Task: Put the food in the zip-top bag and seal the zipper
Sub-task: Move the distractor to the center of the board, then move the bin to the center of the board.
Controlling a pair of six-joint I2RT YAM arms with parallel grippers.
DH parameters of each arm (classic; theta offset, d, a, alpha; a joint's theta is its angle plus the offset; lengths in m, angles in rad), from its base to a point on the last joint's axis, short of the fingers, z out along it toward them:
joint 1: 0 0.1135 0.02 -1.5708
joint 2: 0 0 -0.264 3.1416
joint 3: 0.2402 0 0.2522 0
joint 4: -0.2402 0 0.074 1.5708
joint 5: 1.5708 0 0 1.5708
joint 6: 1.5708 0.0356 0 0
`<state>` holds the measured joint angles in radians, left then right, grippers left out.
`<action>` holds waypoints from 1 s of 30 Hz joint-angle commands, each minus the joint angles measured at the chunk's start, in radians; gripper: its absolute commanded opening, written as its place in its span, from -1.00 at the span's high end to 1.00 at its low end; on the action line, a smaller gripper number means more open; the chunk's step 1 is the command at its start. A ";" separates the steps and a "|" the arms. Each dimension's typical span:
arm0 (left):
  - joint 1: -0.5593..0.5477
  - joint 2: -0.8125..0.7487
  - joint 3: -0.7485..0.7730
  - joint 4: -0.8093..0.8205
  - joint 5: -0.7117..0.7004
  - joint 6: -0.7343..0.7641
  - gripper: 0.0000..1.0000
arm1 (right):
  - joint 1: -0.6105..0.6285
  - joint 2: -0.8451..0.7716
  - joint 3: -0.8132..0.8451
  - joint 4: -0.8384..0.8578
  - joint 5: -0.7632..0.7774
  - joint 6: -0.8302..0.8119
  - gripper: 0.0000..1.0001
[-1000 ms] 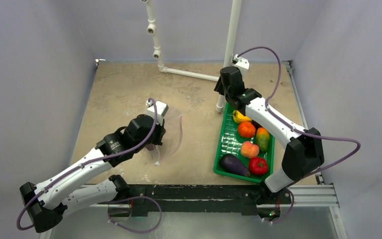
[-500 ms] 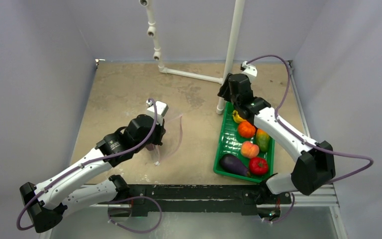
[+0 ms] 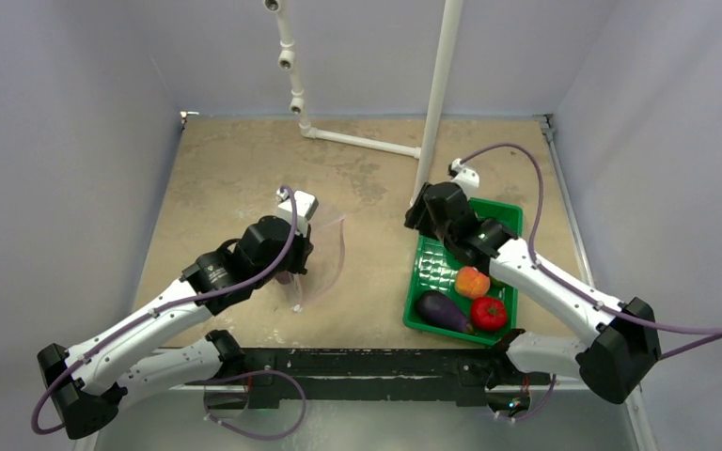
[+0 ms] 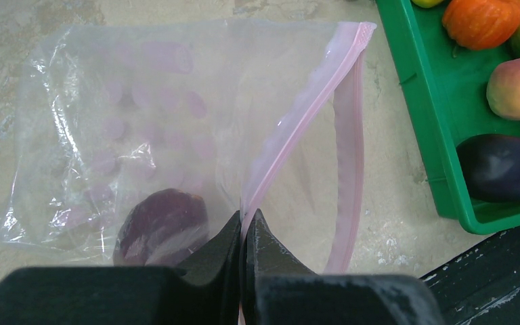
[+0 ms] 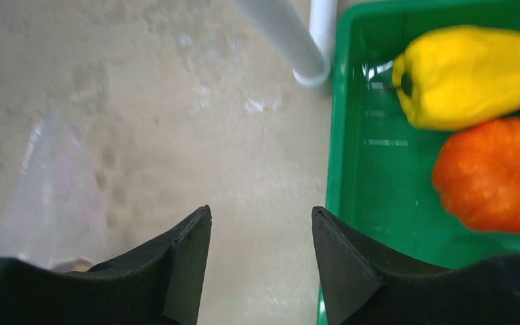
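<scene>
Fingers [image 4: 218, 247] of the left gripper [image 4: 244, 220] pinch the zipper [image 4: 298, 122]; the right gripper [image 5: 261, 223] stands parted.
The yellow pepper [image 5: 470, 74] and orange fruit [image 5: 494, 176] lie at its two o'clock, in the tray [image 5: 352, 156].

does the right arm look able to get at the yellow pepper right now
Probably yes: the right gripper is open and empty, and the yellow pepper lies uncovered in the green tray, just ahead to its right. The orange fruit sits close beside it.
</scene>
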<state>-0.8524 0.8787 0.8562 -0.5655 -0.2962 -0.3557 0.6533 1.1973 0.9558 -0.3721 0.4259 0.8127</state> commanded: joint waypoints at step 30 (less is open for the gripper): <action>-0.004 -0.009 0.012 0.005 0.027 0.000 1.00 | 0.299 0.221 -0.101 -0.151 -0.076 0.400 0.06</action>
<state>-0.8524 0.8806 0.8562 -0.5674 -0.2821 -0.3557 0.9199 1.4227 0.7902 -0.5514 0.3710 1.1629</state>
